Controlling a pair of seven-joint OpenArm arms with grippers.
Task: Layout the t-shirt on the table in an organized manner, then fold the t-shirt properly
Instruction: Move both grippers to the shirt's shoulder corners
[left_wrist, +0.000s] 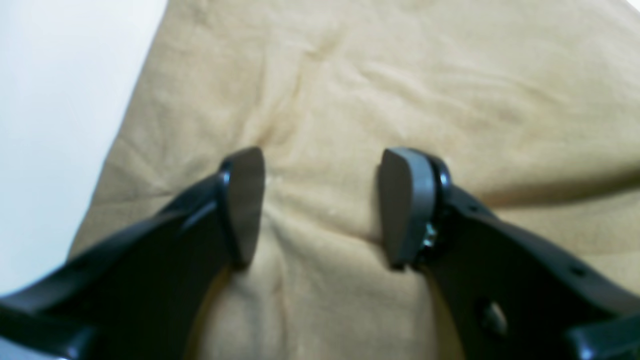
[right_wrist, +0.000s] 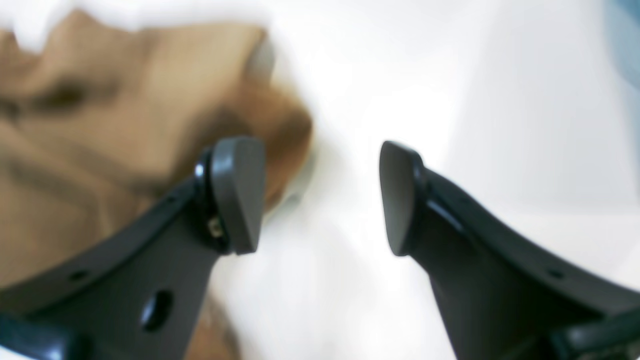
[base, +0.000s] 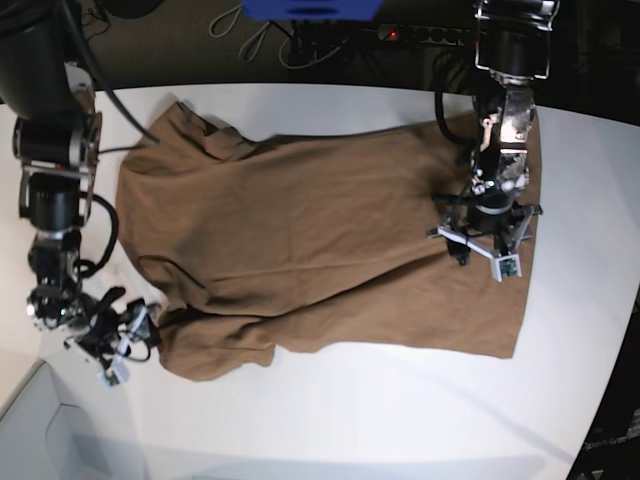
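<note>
The tan-brown t-shirt (base: 320, 230) lies spread across the white table (base: 400, 420), wrinkled, with one sleeve bunched at the lower left. My left gripper (base: 480, 240) stands over the shirt's right part. In the left wrist view it (left_wrist: 320, 200) is open, both pads down on the t-shirt (left_wrist: 400, 75), and the cloth puckers between them. My right gripper (base: 140, 330) sits just off the bunched sleeve. In the right wrist view it (right_wrist: 320, 195) is open and empty over bare table (right_wrist: 450, 100), with the blurred t-shirt (right_wrist: 100, 125) behind its left finger.
A pale grey box corner (base: 40, 430) sits at the lower left. A blue object (base: 310, 8), a power strip (base: 420, 35) and cables lie beyond the table's far edge. The table's curved edge (base: 620, 300) runs down the right.
</note>
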